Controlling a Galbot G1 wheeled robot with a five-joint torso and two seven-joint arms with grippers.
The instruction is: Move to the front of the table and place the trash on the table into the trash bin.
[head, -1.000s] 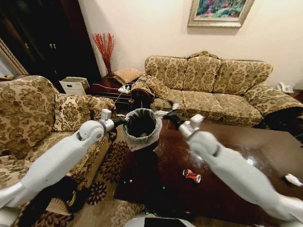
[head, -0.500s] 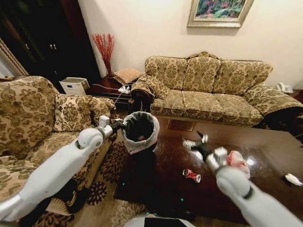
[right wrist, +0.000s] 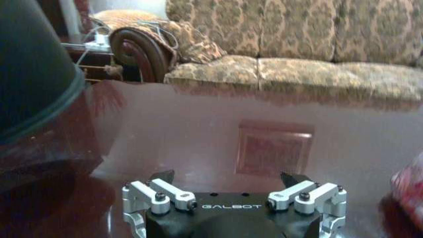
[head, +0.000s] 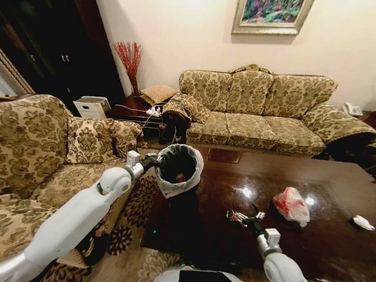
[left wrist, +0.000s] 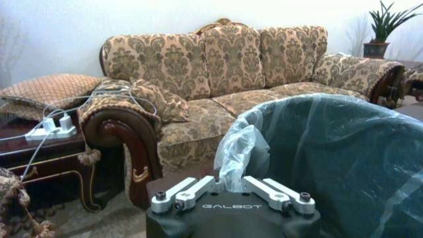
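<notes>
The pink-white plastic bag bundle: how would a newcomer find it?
Start at the dark glossy table facing the long sofa. On its right half lies the pink-white plastic bag bundle, crumpled and far bigger than the small white paper wad near the right edge.

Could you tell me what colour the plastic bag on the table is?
The plastic bag is pink and white, clearest in the head view.

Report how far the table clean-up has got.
Done: something red already lies inside the bin, so at least one piece looks binned. In hand: the left claw holds the bin by its liner at the corner of the table; the right claw is open, low over the can. Left: the can, the pink-white bag and the paper wad lie on the table.
</notes>
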